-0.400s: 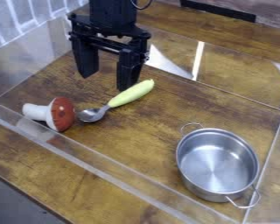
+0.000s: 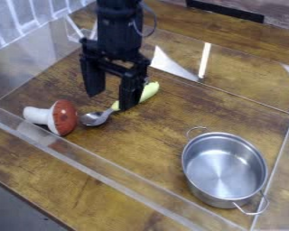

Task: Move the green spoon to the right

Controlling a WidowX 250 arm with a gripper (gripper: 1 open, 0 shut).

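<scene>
**Inspector:** Wooden table (image 2: 75,194), walled by a clear enclosure. The spoon (image 2: 126,103) lies on it left of centre, green handle angled up and to the right, steel bowl lower left. The bowl end rests just beside a mushroom toy (image 2: 55,115); whether the two touch cannot be told.

**Assessor:** And the gripper?

**Inspector:** The gripper (image 2: 113,93) points straight down over the handle, jaws spread wide and holding nothing. One finger hides part of the handle. Contact with the spoon cannot be confirmed.

**Assessor:** Risks from here?

**Inspector:** First, in my judgement: the handle is thick, rounded and lies at an angle. If the jaws close off its middle, or not square across it, it may squirt out or pivot.

**Assessor:** Second?

**Inspector:** A swing of the bowl end would likely knock the mushroom toy. Descending too far would press the fingers into the table.

**Assessor:** On the right side?

**Inspector:** A pot (image 2: 226,169) stands well apart at lower right. A low carry in that direction could strike its rim, or end with the spoon inside it.
</scene>
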